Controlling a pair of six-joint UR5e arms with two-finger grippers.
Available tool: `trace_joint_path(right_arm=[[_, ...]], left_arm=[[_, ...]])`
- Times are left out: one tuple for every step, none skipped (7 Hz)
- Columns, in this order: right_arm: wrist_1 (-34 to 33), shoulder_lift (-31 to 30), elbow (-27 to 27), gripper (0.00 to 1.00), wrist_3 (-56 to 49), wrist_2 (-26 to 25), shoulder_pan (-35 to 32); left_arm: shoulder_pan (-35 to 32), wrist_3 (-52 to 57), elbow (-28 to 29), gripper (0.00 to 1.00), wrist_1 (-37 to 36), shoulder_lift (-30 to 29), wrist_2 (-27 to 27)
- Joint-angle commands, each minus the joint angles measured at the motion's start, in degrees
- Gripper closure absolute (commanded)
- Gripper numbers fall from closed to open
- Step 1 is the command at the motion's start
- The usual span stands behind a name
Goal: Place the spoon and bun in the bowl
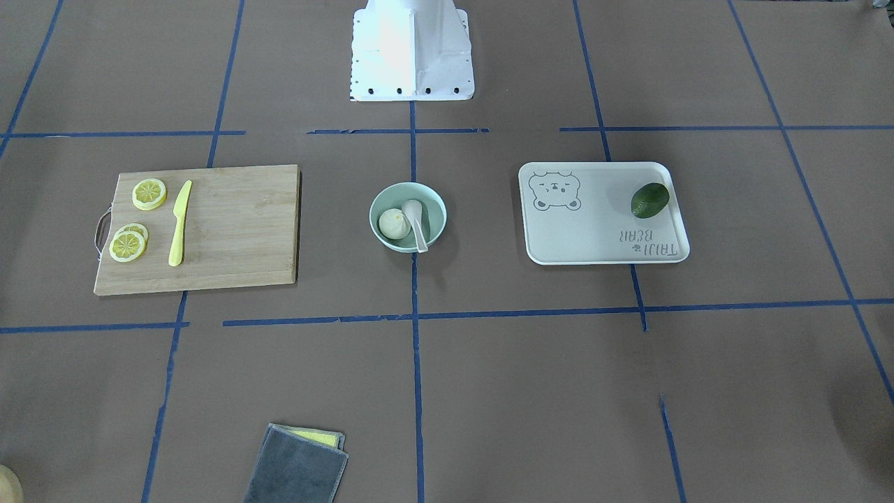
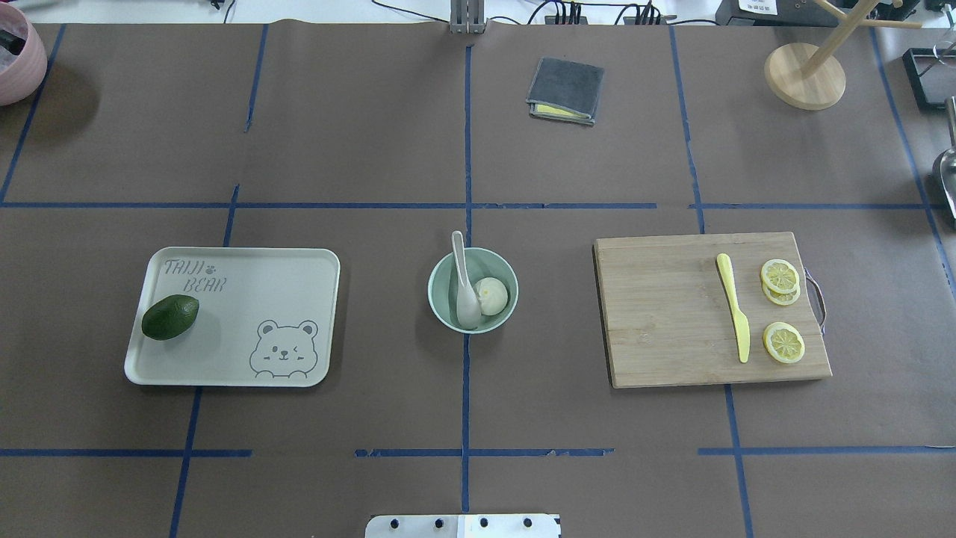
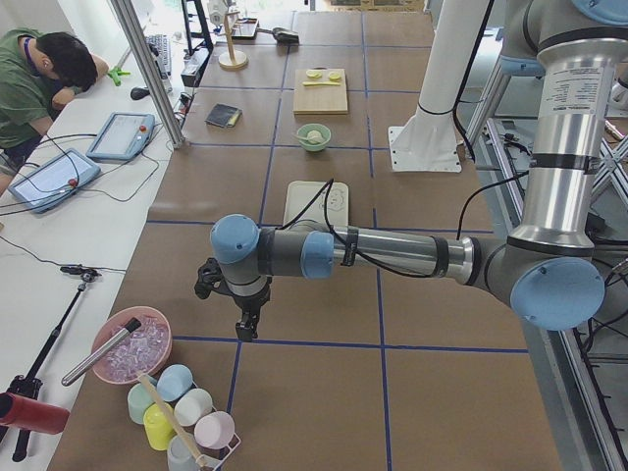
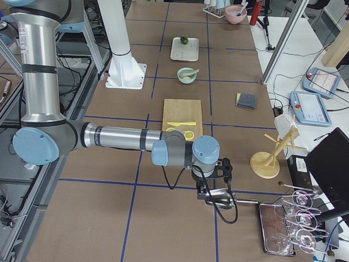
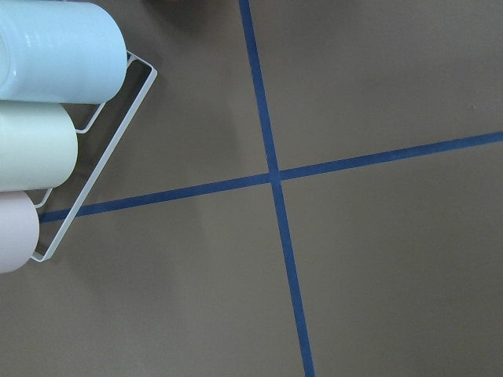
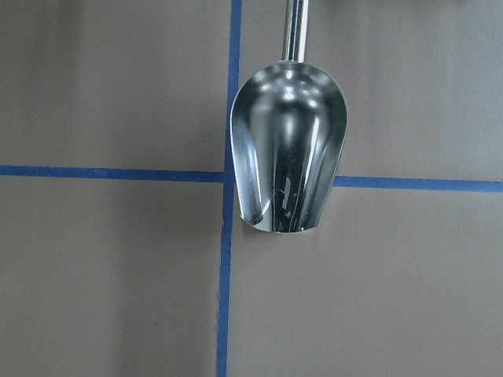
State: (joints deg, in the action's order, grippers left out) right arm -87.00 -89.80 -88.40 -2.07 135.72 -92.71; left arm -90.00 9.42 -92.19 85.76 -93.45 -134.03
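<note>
Sitting in one bowl (image 2: 440, 294) on the counter (image 2: 373, 149): one spoon (image 2: 463, 284), with one bun (image 2: 492, 296) at its 3 o'clock. Far off hang the left jaws at 9 o'clock, the right jaws at 3; clenched or released, cannot tell.

Brown paper-covered worktop (image 2: 373, 149), blue tape grid across it. Dead centre, on tape line: round pale mint-green bowl (image 2: 508, 310). Robot's left side: cream rectangular bear-print tray (image 2: 254, 291). Right side: bamboo cutting board (image 2: 657, 314). Far side, well apart: folded grey cloth (image 2: 565, 90), round wooden stand base (image 2: 804, 76). Far left corner: pink bowl (image 2: 19, 63). Right end: shiny steel scoop (image 6: 287, 157) lying over tape crossing.
</note>
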Motion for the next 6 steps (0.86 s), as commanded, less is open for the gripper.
trace_joint_path(right_arm=[[0.1, 0.0, -0.1, 0.00, 0.0, 0.6, 0.1], [0.1, -0.1, -0.2, 0.00, 0.0, 0.8, 0.0], [0.1, 0.0, -0.2, 0.00, 0.0, 1.1, 0.0], [0.1, 0.0, -0.3, 0.00, 0.0, 1.2, 0.0], [0.2, 0.0, -0.2, 0.00, 0.0, 1.1, 0.0], [0.2, 0.0, -0.2, 0.00, 0.0, 1.1, 0.0]], left_arm=[[0.0, 0.1, -0.1, 0.00, 0.0, 0.0, 0.0], [0.0, 0.0, -0.1, 0.00, 0.0, 0.0, 0.0], [0.0, 0.0, -0.1, 0.00, 0.0, 0.0, 0.0], [0.0, 0.0, -0.2, 0.00, 0.0, 0.0, 0.0], [0.0, 0.0, 0.3, 0.00, 0.0, -0.1, 0.0], [0.0, 0.0, 0.3, 0.00, 0.0, -0.2, -0.1]])
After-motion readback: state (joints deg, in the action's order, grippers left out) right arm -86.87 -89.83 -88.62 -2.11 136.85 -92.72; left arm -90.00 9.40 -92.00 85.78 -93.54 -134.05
